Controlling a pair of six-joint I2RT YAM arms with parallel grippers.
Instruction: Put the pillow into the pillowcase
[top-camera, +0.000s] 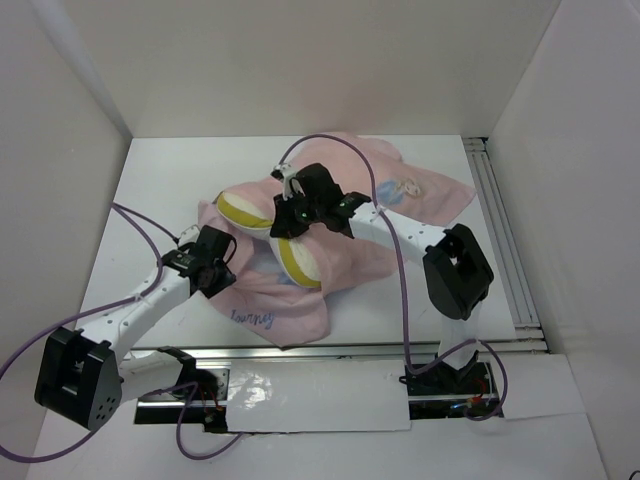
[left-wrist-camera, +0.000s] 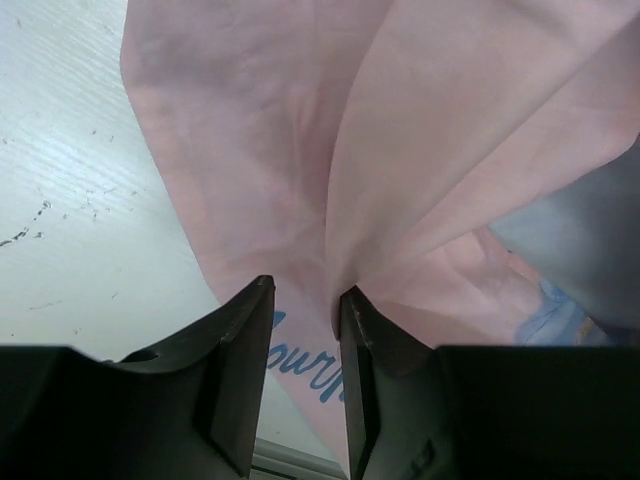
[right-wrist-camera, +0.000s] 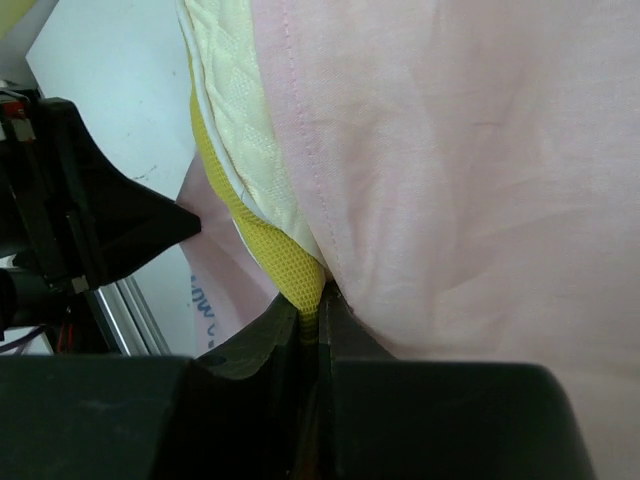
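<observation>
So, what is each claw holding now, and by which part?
Right claw: shut on the pillow, at its yellow edge. Left claw: a fold of the pillowcase lies between its fingers, but a firm hold cannot be told.

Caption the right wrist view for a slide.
Right gripper pinching the pillow by its yellow edge, against the pink pillowcase.

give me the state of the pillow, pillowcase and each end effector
pillow, mostly covered, yellow edges showing
pillowcase, crumpled, pink side out, draped over pillow
left end effector, fingers apart, pillowcase fold between them
right end effector, shut on pillow's yellow edge
</observation>
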